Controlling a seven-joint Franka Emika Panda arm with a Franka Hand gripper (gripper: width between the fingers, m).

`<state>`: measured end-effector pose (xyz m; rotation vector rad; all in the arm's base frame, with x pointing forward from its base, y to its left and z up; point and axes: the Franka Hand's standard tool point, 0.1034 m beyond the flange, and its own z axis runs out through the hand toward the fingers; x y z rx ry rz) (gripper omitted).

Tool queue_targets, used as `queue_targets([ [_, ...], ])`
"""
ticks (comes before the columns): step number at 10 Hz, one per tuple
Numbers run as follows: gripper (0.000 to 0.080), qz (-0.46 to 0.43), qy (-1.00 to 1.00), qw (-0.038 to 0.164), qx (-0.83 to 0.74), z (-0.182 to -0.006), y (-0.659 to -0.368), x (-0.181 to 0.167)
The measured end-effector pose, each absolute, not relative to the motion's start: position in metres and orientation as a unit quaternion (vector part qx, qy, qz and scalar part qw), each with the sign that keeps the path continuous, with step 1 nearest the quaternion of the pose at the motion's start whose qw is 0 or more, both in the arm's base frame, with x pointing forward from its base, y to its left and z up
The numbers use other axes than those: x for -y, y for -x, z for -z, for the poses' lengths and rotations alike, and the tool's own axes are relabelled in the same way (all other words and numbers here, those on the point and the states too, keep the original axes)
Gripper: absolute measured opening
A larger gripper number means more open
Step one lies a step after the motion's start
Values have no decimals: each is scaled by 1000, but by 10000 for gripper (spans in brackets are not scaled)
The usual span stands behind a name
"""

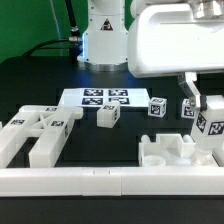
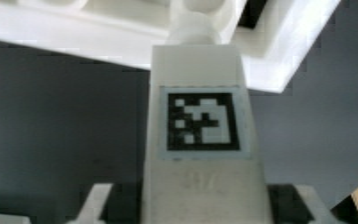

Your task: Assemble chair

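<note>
My gripper (image 1: 204, 108) is shut on a white leg bar (image 1: 211, 128) with a black-and-white tag, held upright at the exterior view's right. The bar's lower end is at the right-hand side of the white seat block (image 1: 168, 150); whether they touch I cannot tell. In the wrist view the leg bar (image 2: 202, 110) runs straight out from between the fingers (image 2: 101, 200) of my gripper (image 2: 197, 208), and its far end reaches the seat block (image 2: 87, 35). Other white chair parts (image 1: 35, 130) lie at the exterior view's left.
The marker board (image 1: 105, 97) lies flat in the middle, in front of the robot base (image 1: 103, 35). Small tagged white pieces stand near it (image 1: 108, 115), (image 1: 158, 107), (image 1: 188, 107). A long white border rail (image 1: 100, 181) runs along the front.
</note>
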<state>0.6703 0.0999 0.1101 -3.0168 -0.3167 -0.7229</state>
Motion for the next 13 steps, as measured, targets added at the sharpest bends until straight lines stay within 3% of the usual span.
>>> queue_targets([
  [10, 291, 230, 967, 9, 112, -102, -668, -100],
  [13, 291, 229, 966, 10, 116, -92, -665, -106],
])
